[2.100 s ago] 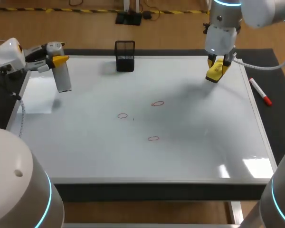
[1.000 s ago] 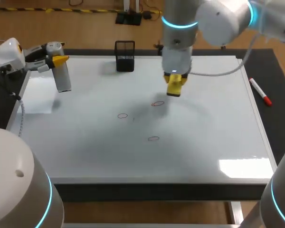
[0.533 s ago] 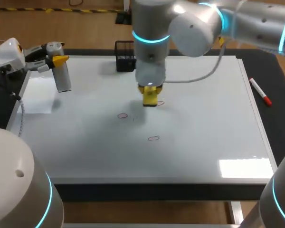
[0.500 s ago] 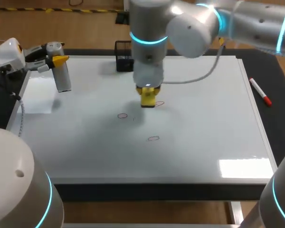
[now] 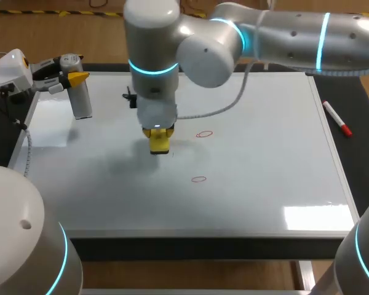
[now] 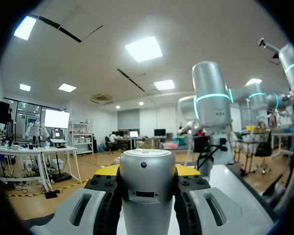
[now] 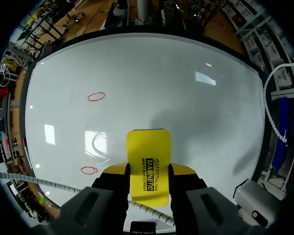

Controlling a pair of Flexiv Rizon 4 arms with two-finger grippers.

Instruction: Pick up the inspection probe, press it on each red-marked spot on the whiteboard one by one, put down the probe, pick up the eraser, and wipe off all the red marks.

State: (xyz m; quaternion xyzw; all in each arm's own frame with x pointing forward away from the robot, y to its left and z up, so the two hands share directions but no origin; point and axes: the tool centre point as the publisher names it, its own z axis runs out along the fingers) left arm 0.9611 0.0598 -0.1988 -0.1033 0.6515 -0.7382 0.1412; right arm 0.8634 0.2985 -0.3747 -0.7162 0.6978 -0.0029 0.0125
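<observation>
Right gripper (image 5: pixel 160 142) has swept left across the whiteboard (image 5: pixel 264 160), leaving the upper red mark (image 5: pixel 204 133) behind. It now sits low where the leftmost red mark was, and that mark no longer shows. The fingers clamp the yellow eraser (image 7: pixel 148 164). The lower red mark (image 5: pixel 198 179) is unchanged. Left gripper (image 6: pixel 147 171) hasn't budged at the board's left edge, closed around the silver probe (image 5: pixel 81 98).

L claw (image 6: pixel 147 170) grips silver probe (image 6: pixel 147 196) from both sides; R arm (image 6: pixel 213 112) ahead.
</observation>
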